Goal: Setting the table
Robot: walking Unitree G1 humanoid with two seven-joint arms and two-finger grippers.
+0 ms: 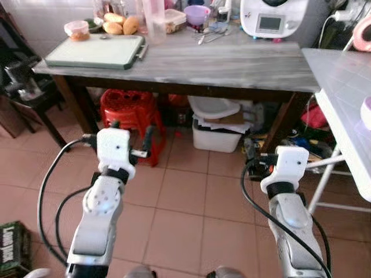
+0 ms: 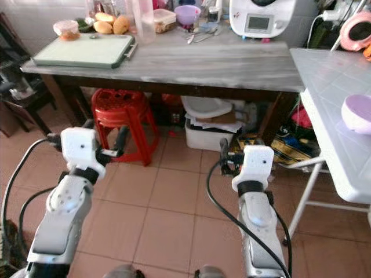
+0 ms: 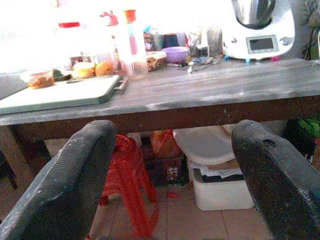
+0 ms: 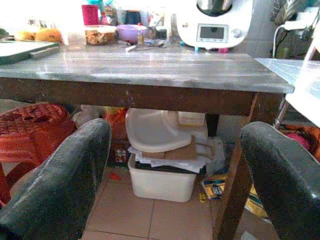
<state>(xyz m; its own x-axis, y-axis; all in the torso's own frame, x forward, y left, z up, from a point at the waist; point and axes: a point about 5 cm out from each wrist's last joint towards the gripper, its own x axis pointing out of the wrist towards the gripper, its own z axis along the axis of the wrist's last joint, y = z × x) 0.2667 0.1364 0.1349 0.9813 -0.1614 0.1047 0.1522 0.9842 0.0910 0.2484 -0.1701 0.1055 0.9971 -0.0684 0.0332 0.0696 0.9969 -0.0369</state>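
Note:
A grey wooden table (image 1: 232, 63) stands ahead of me. At its back sit a purple bowl (image 1: 197, 14) and some loose cutlery (image 1: 210, 36); a green tray (image 1: 95, 51) lies on its left end. On the white folding table (image 1: 348, 98) to the right rests another purple bowl (image 2: 358, 113). My left gripper (image 1: 132, 132) is held out low in front of the wooden table, open and empty, with its fingers (image 3: 65, 170) wide apart. My right gripper (image 4: 175, 170) is level with it, also open and holding nothing.
Under the wooden table stand a red plastic stool (image 1: 128, 113) and a white bin (image 1: 217, 136) stacked with a basin and paper. A white kitchen appliance (image 1: 272, 17), a clear pitcher (image 1: 153, 20) and buns (image 1: 122, 24) crowd the back. Tiled floor lies between me and the table.

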